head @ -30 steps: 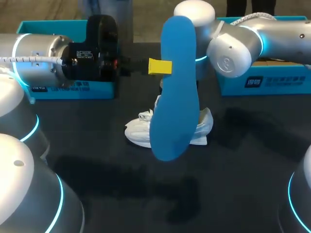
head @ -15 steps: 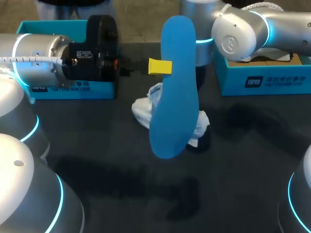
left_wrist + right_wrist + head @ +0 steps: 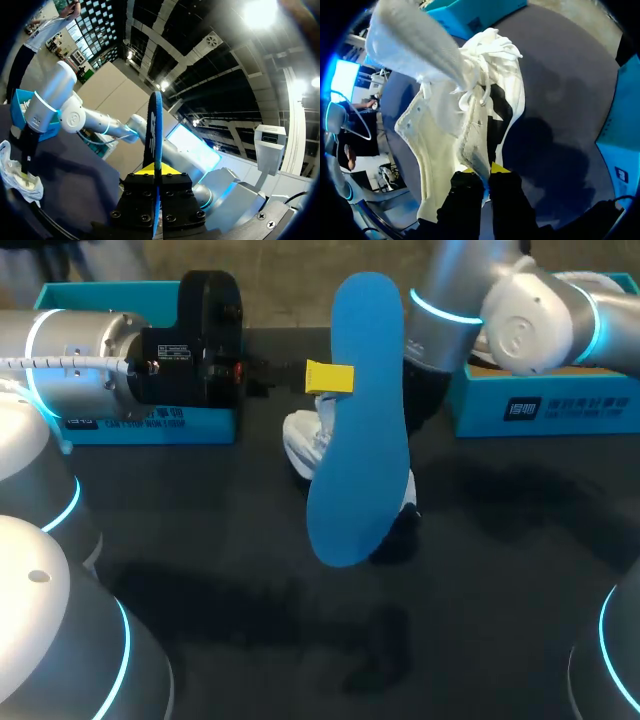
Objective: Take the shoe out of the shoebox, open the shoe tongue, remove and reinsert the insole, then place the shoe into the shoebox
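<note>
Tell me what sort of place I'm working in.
Probably a robot test bench for shoe handling: a dark table with a teal shoebox, a white shoe in the right gripper, a blue insole in the left gripper.

You see the insole [image 3: 357, 430] as smooth, matt blue foam. Behind it, the white shoe [image 3: 445, 125] is woven cloth with a plain, flat-edged collar and soft laces. Below the insole the tabletop [image 3: 500, 570] looks matt; the right arm [image 3: 530, 325] beside it has a glossy shell.
</note>
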You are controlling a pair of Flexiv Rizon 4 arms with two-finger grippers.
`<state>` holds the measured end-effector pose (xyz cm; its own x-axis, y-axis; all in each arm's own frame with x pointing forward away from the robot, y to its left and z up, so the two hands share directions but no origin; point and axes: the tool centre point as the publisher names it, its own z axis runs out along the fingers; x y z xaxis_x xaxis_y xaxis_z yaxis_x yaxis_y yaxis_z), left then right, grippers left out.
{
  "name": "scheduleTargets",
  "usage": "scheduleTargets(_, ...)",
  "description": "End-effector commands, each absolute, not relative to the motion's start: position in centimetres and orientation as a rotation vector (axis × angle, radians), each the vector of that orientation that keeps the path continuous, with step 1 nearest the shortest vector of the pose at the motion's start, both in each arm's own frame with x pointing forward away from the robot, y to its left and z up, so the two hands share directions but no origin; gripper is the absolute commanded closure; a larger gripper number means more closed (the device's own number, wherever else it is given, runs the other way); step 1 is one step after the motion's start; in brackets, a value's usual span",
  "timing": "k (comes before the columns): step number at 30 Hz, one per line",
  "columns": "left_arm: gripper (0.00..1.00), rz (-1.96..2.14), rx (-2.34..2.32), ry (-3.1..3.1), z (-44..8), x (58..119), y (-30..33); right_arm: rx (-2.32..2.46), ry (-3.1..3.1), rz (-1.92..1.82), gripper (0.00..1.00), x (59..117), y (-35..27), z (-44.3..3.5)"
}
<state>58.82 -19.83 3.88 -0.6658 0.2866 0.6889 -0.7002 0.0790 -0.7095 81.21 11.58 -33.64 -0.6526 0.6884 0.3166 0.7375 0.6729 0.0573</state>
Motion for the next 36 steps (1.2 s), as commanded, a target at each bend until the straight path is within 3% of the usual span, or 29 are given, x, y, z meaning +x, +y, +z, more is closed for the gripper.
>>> scheduleTargets(1,1.00,1.683,0.418,-1.619,3.9,58.9,-19.9,-1.167,-2.632,-0.382,1.00,80.4,10.8,-33.5)
scheduleTargets(36,1.00,1.683,0.418,-1.619,3.9,58.9,-19.9,-1.912,-2.114,-0.405,1.00,78.0,12.3,-35.3)
